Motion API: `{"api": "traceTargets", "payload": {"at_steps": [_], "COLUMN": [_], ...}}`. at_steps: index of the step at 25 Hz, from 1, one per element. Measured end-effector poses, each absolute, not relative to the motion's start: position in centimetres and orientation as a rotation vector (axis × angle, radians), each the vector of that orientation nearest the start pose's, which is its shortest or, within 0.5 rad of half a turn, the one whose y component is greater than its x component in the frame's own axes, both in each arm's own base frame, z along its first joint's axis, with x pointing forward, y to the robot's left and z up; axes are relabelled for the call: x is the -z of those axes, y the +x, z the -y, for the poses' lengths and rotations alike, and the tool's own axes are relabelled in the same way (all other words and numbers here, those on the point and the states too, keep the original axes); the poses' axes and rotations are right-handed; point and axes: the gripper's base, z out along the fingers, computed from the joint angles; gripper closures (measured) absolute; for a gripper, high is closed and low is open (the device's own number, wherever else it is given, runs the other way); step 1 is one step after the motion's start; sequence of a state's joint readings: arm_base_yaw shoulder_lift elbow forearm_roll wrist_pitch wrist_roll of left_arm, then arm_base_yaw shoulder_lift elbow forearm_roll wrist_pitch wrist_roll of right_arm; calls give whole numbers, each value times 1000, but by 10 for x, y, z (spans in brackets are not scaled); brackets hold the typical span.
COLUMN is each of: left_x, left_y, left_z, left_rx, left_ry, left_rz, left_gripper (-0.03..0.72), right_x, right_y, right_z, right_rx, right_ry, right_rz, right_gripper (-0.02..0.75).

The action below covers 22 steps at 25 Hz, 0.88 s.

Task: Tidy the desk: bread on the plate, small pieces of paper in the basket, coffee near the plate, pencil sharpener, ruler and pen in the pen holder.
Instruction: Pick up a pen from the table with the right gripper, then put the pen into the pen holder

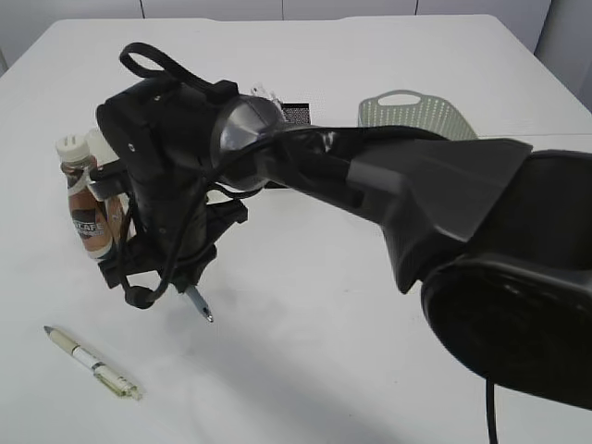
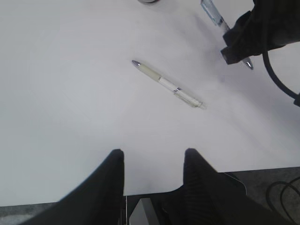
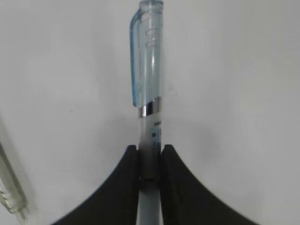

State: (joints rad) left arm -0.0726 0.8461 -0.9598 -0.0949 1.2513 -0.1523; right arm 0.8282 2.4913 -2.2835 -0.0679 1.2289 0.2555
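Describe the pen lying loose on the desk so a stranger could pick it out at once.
Start at the coffee near the desk's left edge and look toward the near edge. There the loose pen lies flat and alone, pale and whitish. The other pen, clear blue with a clip, is clamped in the right gripper.

Clear blue-clipped pen (image 3: 149, 70); white-and-green pen (image 1: 92, 362); brown coffee (image 1: 85, 208); sage-green basket (image 1: 416, 113)

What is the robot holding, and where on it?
The right end effector pinches a clear blue pen mid-barrel, below its clip. The left end effector holds nothing.
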Motion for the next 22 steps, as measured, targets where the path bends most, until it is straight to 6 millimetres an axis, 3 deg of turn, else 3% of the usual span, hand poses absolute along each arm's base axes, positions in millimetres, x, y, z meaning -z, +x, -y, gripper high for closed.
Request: {"api": "traceTargets", "payload": {"at_steps": [6,14,22], "left_x": [-353,-353,-353], "left_y": [127,127,127], "left_z": [17,17,17], "left_rx": [207,207,207], "left_ry": [-112,-112,-112], "left_rz": [-2626,-2626,-2626], "left_gripper": [381,381,381], "right_x": [-160,-161,-149], "right_y": [347,342,336], "right_z": [-366,-364,-361], "right_rx": [14,-4,-5], "right_ry": [-947,-1063,-1125], "right_rz": [-2811,-2798,-2826], "right_gripper": [630,630,630]}}
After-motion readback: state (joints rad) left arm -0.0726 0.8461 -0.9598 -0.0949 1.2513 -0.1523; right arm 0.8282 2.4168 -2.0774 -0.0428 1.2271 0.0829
